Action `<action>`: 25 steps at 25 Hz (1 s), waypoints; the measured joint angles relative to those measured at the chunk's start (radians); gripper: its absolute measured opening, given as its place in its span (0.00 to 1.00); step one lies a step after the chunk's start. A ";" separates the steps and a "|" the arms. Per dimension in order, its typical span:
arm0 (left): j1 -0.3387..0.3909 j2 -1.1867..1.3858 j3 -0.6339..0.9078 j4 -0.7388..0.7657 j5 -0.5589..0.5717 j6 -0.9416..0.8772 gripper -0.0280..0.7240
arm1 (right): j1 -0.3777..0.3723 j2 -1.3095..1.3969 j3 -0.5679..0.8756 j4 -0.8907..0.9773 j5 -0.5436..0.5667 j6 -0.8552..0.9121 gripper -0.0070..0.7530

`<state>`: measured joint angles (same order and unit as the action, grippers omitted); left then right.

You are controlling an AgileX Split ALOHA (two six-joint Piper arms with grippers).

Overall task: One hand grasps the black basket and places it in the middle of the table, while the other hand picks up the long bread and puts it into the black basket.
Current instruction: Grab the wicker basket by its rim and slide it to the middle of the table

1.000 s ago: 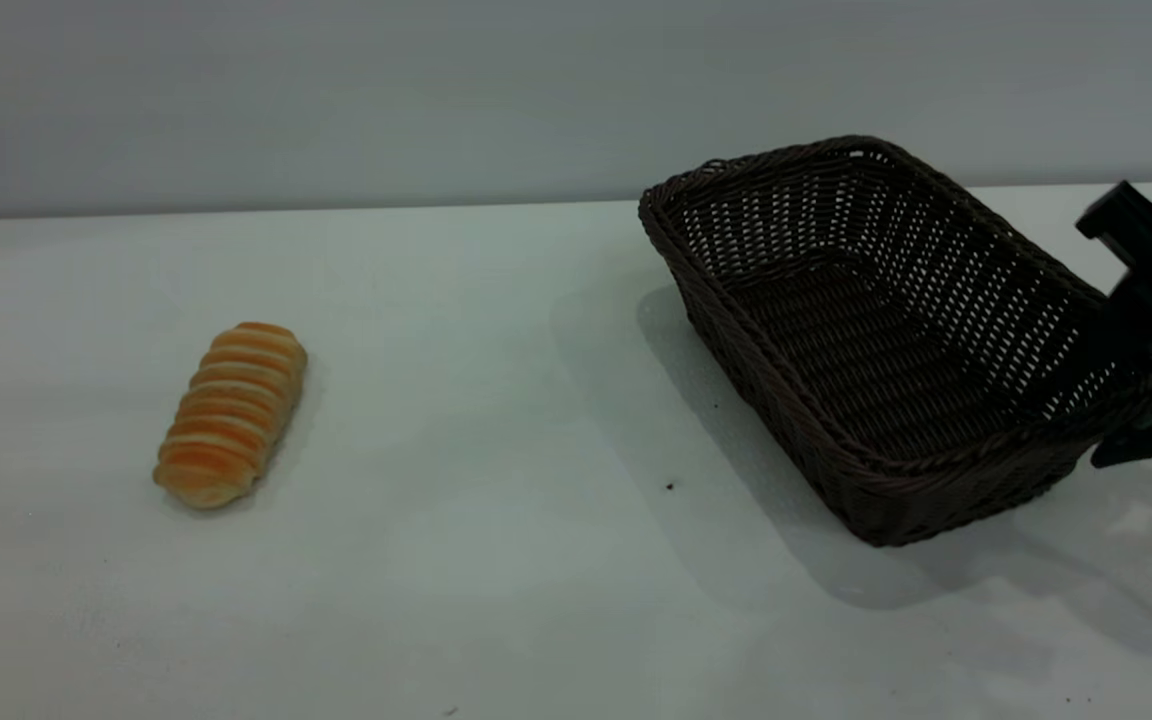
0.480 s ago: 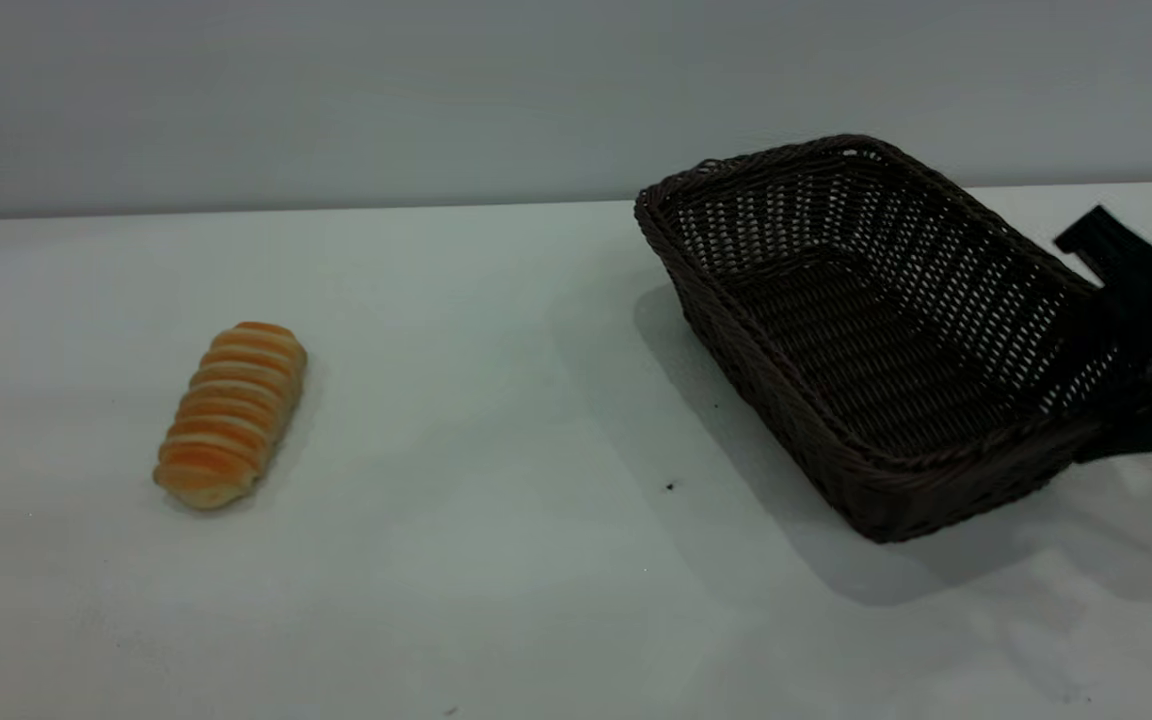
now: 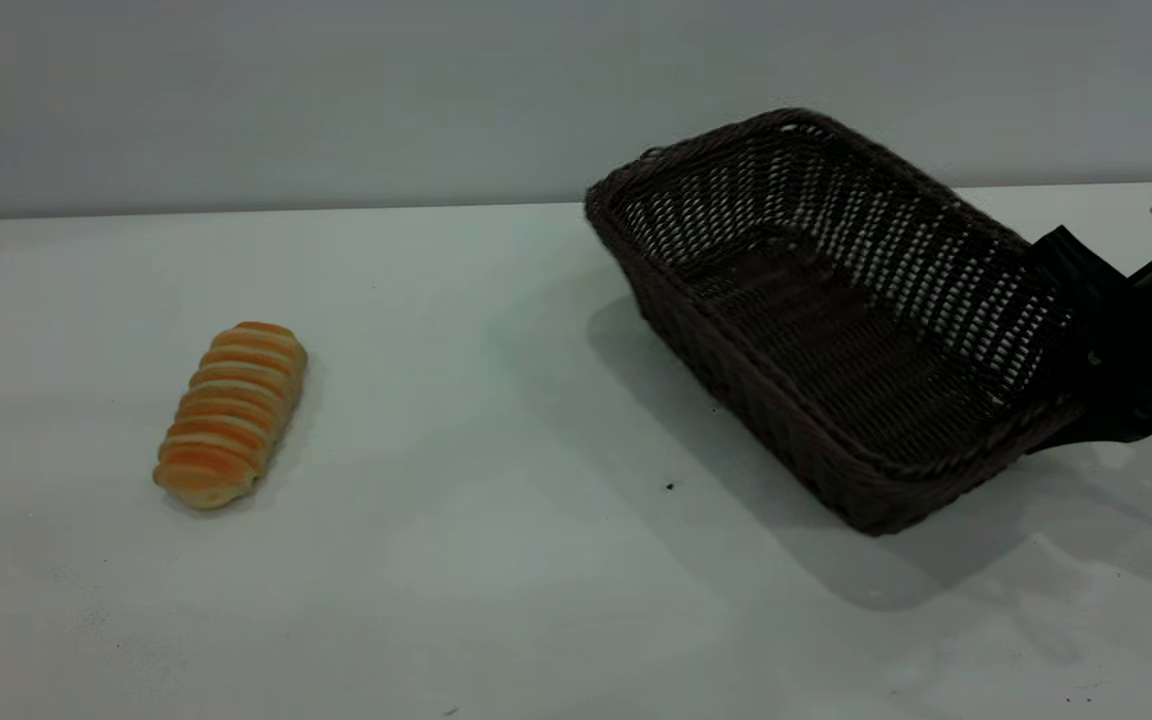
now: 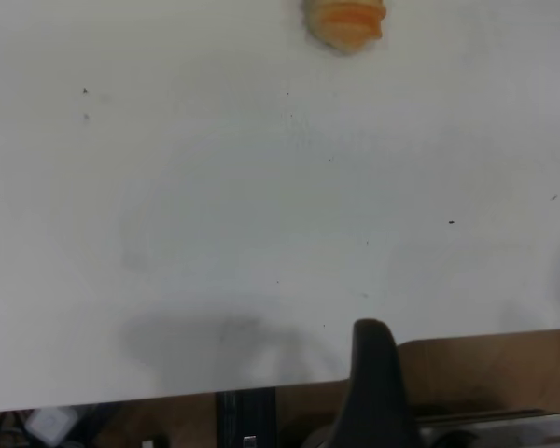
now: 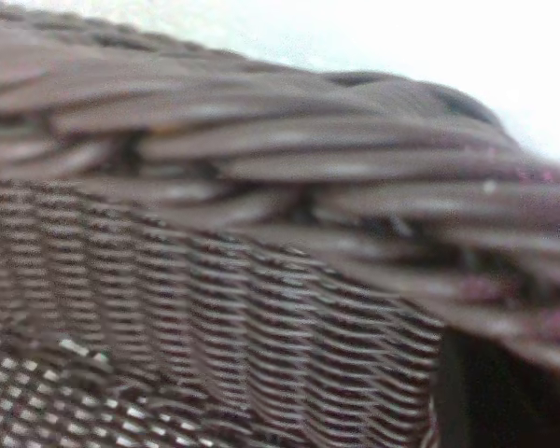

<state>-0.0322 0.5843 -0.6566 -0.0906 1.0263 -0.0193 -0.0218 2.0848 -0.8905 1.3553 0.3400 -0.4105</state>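
The black basket [image 3: 836, 330] is on the table [image 3: 496, 600] at the right, tilted, its far end raised. My right gripper [image 3: 1086, 365] is shut on the rim of its right short end. In the right wrist view the woven wall and braided rim [image 5: 261, 280] fill the picture. The long bread [image 3: 230, 412] lies on the table at the left, apart from everything; its end shows in the left wrist view [image 4: 344, 21]. My left gripper [image 4: 373, 378] is parked at the table's near edge, far from the bread, seen only in part.
A grey wall [image 3: 336, 100] runs behind the table. A few small dark specks [image 3: 670, 486] lie on the table between the bread and the basket. A brown surface [image 4: 485, 373] shows below the table edge in the left wrist view.
The right gripper has closed on the basket and pushed it left; the basket's far end has risen and its shadow has widened. The bread has not moved.
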 joint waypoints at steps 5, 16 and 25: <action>0.000 0.000 0.000 0.000 0.000 0.000 0.82 | 0.000 -0.032 -0.006 -0.096 0.059 -0.088 0.16; 0.000 0.000 0.000 0.000 0.000 0.000 0.82 | 0.071 -0.048 -0.217 -0.591 0.315 0.031 0.16; 0.000 0.000 0.000 0.000 0.057 0.000 0.82 | 0.246 0.093 -0.454 -0.675 0.402 0.100 0.16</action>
<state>-0.0322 0.5843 -0.6566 -0.0906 1.0829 -0.0193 0.2242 2.1774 -1.3448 0.6798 0.7420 -0.3109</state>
